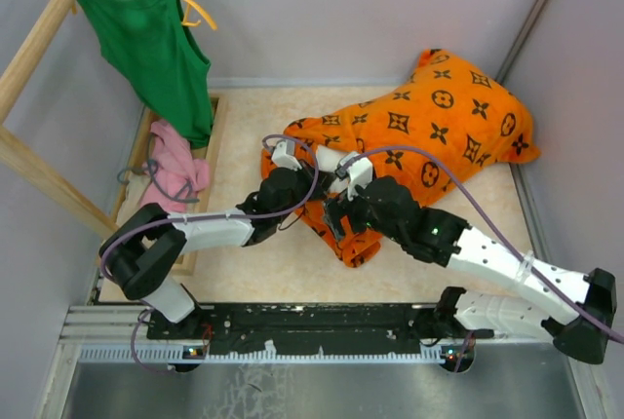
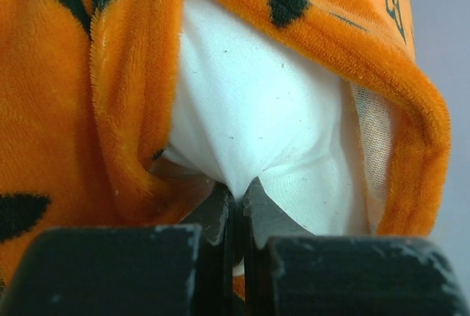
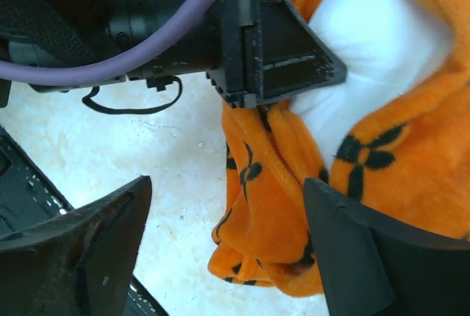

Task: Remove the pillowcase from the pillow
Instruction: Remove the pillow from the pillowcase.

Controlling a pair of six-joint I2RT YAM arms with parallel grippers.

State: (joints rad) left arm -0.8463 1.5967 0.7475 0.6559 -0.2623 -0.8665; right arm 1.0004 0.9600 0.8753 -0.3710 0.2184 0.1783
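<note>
The pale table [image 1: 263, 263] carries the pillowcase [image 1: 439, 117], which sprawls from the centre to the upper right of the top view, near the right wall. The pillow [image 2: 257, 110] sits inside it, its white cloth bulging from the open mouth at centre. A green tank top [image 1: 156, 49] hangs on a yellow hanger [image 1: 190, 5] in the upper left, with a pink cloth [image 1: 175, 161] heaped beneath it, well apart from the pillowcase. The left gripper [image 2: 236, 198] is clenched on a pinch of the pillow, orange folds crowding both sides. The right gripper [image 3: 228, 250] is spread wide over the pillowcase's lower flap, grasping nothing. A purple cable [image 3: 110, 66] crosses the upper left of the right wrist view.
</note>
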